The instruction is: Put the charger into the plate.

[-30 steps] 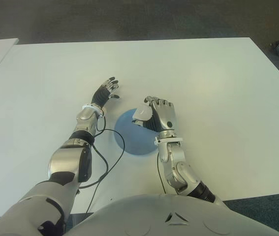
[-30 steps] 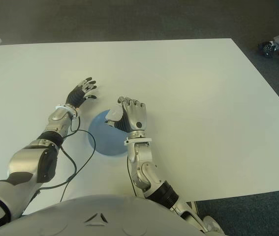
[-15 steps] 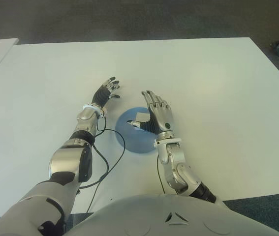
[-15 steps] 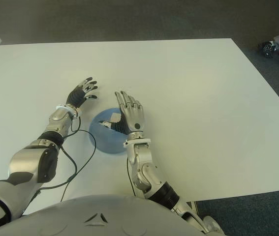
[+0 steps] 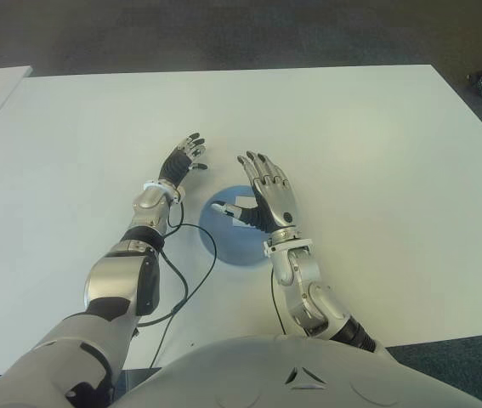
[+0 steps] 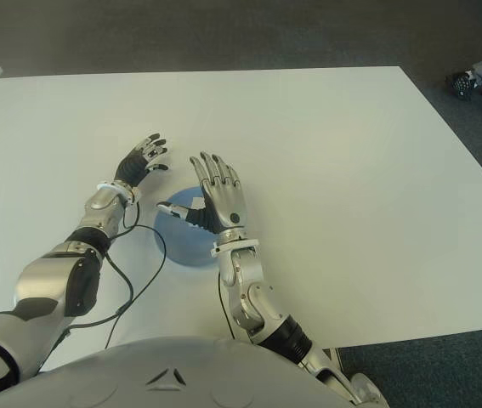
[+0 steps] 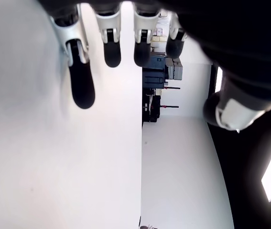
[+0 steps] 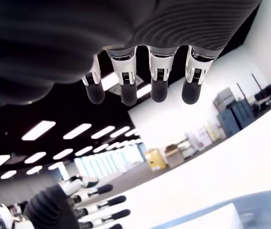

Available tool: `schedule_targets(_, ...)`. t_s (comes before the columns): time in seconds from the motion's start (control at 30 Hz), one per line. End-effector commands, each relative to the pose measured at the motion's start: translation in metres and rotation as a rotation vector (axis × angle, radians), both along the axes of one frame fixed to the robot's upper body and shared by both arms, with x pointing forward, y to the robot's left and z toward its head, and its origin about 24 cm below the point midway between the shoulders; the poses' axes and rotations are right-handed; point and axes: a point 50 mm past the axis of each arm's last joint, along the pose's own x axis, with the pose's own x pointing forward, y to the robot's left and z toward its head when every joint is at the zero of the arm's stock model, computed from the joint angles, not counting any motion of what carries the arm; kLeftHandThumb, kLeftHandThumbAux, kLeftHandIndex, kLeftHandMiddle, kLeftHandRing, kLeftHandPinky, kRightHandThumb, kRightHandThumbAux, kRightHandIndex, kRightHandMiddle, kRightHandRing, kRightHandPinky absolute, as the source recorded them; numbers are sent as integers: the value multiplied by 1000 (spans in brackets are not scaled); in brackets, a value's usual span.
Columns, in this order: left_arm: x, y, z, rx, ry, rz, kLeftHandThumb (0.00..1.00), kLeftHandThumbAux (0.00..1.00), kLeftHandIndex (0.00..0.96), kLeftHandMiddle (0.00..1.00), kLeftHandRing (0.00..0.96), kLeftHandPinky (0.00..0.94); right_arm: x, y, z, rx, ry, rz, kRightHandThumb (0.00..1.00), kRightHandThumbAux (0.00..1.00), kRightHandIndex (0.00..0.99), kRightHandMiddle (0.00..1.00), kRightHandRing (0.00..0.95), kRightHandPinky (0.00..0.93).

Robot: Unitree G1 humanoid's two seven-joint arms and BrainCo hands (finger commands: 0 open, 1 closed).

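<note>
While right hand [image 5: 266, 194] hovers over blue plate [image 5: 223, 242], fingers spread, grasping nothing, white charger [image 5: 241, 209] lies in plate, just left of palm. Left hand [image 5: 184, 160] released, left of plate, above white bench [image 5: 377, 153].

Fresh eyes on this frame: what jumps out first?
The right hand, fingers spread, holding nothing, above the blue plate near the table's front middle. The white charger lies in the plate beside its thumb. The left hand shows open, just left of the plate.
</note>
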Motion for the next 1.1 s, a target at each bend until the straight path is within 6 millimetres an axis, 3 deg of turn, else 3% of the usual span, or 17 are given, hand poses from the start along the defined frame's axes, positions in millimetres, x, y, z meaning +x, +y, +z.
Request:
schedule_targets(0.03, -14, -2, -19, 15, 89, -6, 0, 538, 50, 97, 102, 128, -1, -6, -2, 29, 0, -12, 248, 65, 0, 0, 0, 0)
schedule_targets(0.17, -14, -2, -20, 14, 97, -13, 0, 538, 46, 96, 103, 132, 6, -18, 4, 71, -31, -42, 227, 80, 0, 0, 0, 0)
schedule_targets(0.4, -14, -3, -21, 13, 111, -20, 0, 518, 28, 95, 104, 133, 47, -72, 0, 325, -129, -171, 195, 225, 0, 0, 0, 0)
schedule_targets(0.5, -14, -3, -21, 13, 111, -23, 0, 511, 23, 97, 106, 135, 70, -98, -8, 468, -87, -206, 202, 318, 0, 0, 0, 0)
schedule_targets(0.73, -15, -2, -22, 13, 116, -21, 0, 501, 20, 107, 118, 151, 89, -143, -27, 724, 85, -229, 189, 507, 0, 0, 0, 7)
schedule_targets(1.1, -15, -2, -20, -24, 88, -14, 0, 487, 25, 115, 126, 152, 87, -148, -63, 1071, 322, -167, 164, 716, 29, 52, 24, 53)
